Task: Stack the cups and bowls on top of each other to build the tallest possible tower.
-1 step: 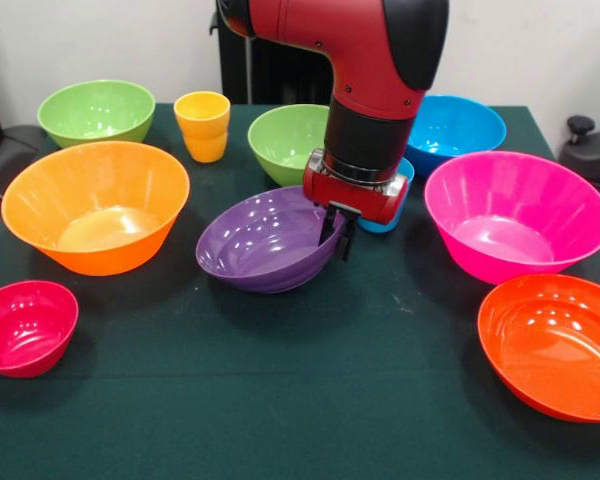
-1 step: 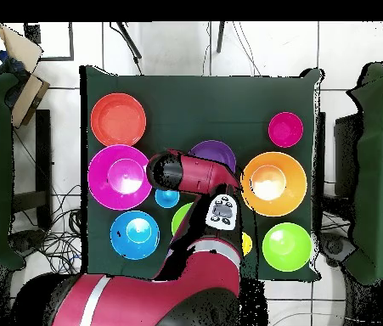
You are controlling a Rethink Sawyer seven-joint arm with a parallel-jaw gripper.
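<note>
The purple bowl (image 1: 265, 240) sits tilted near the worktop's (image 1: 280, 400) middle, its right rim pinched between the tool's (image 1: 342, 232) clenched fingers. Left of it lie the crimson bowl (image 1: 25, 325), large orange bowl (image 1: 95, 205), a green bowl (image 1: 96, 111) and the yellow-orange cup (image 1: 203, 126). The arm (image 1: 375, 90) partly hides another green bowl (image 1: 285, 140) and the light blue cup (image 1: 395, 205). Right of them: blue (image 1: 460, 128), pink (image 1: 515, 215) and red-orange (image 1: 555, 345) bowls.

place: lab | cues: green-clothed table (image 2: 203, 93), loose floor cables (image 2: 54, 246) (tiled floor)
</note>
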